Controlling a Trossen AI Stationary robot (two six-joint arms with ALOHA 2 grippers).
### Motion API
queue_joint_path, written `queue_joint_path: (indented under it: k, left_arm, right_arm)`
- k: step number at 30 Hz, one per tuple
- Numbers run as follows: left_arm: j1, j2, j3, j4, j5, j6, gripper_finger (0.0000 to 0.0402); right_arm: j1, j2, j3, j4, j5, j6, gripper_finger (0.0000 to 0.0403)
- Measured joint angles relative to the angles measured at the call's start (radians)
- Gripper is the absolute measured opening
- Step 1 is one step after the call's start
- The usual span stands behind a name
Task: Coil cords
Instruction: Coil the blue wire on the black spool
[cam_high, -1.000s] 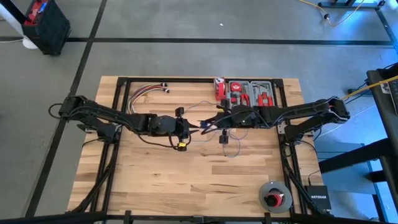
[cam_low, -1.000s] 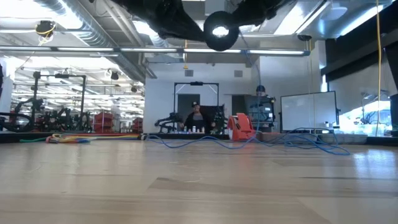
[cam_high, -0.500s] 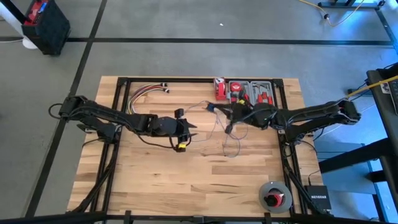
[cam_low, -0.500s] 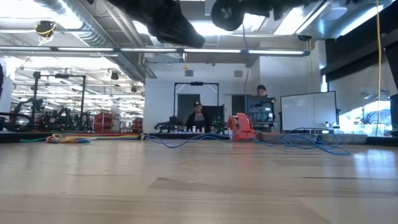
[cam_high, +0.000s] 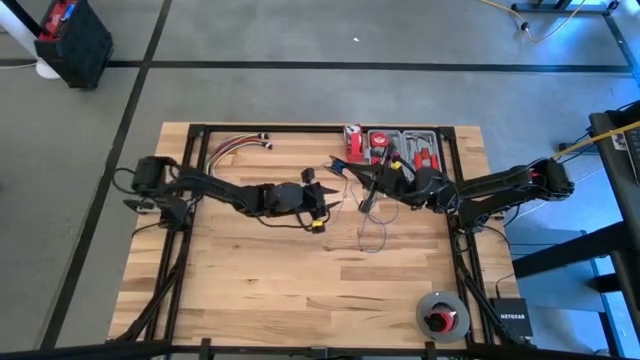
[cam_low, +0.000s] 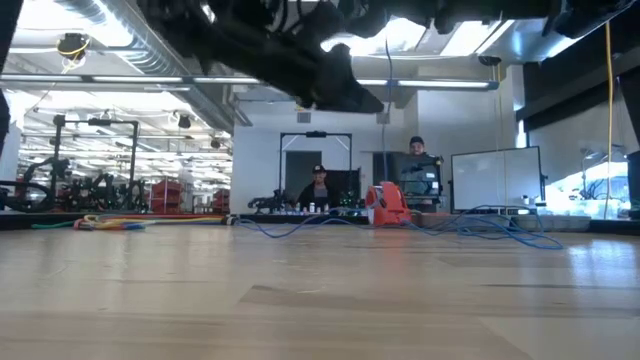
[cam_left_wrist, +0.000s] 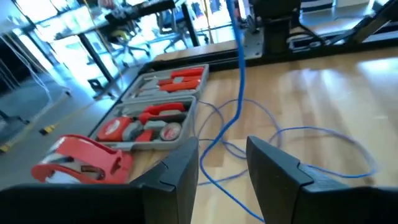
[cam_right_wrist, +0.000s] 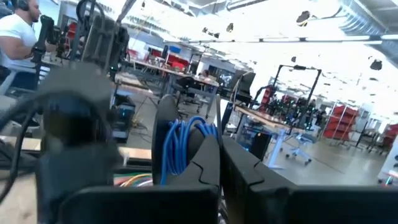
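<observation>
**Blue cord bundled in the right gripper, loose strand at the left**

We start closest in, at the right wrist view: the right gripper (cam_right_wrist: 214, 163) has its two dark fingers pressed together, and pinched between them we see a bunch of looped blue cords (cam_right_wrist: 181, 144) standing up above the fingertips. Beyond it in that view, a blurred dark arm part fills one side, and a person in a white shirt (cam_right_wrist: 17, 38) sits at the edge of the room.

Over at the left wrist view, the left gripper (cam_left_wrist: 222, 163) has its fingers spread apart. A strand of the cords (cam_left_wrist: 239, 93) hangs down ahead of the gap and trails on across the wooden table (cam_left_wrist: 323, 81) in loose curves. We cannot see the fingers touching it.

From above, we see both grippers near the middle of the table, toward its far half: the left gripper (cam_high: 322, 205) reaching in from the left, the right gripper (cam_high: 362, 190) from the right, the two close but apart. Thin loops of cord lie on the wood just under and beside the right gripper.

Farther back, a grey tool tray (cam_high: 404, 148) with red tools sits at the far edge, a red tape dispenser (cam_high: 352, 142) just beside it. A bundle of red, yellow and white wires (cam_high: 236, 148) lies at the far left part. A grey disc with a red centre (cam_high: 441, 317) sits at the near right corner.
</observation>
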Motion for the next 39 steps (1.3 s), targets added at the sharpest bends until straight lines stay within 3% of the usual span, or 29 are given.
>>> queue_joint_path:
  k: [7, 12, 26, 34, 39]
  left_arm:
    - [0.012, 0.1, 0.049, 0.054, 0.001, 0.023, 0.0129]
    - [0.004, 0.101, 0.049, 0.037, -0.028, 0.041, 0.0123]
    - [0.016, 0.101, 0.049, 0.043, 0.006, 0.049, 0.0062]
    - [0.04, 0.101, 0.049, 0.018, 0.016, 0.073, 0.0006]
    - [0.045, 0.048, 0.048, -0.129, -0.083, 0.073, 0.0003]
  right_arm:
    - [0.0, 0.0, 0.001, -0.028, -0.036, -0.014, 0.0004]
    - [0.0, 0.0, 0.007, -0.033, -0.061, -0.014, 0.0002]
    - [0.001, 0.0, 0.022, -0.064, -0.078, 0.002, 0.0002]
    - [0.001, 0.0, 0.022, -0.068, -0.096, 0.011, 0.0002]
    - [0.001, 0.0, 0.023, -0.08, -0.096, 0.012, 0.0002]
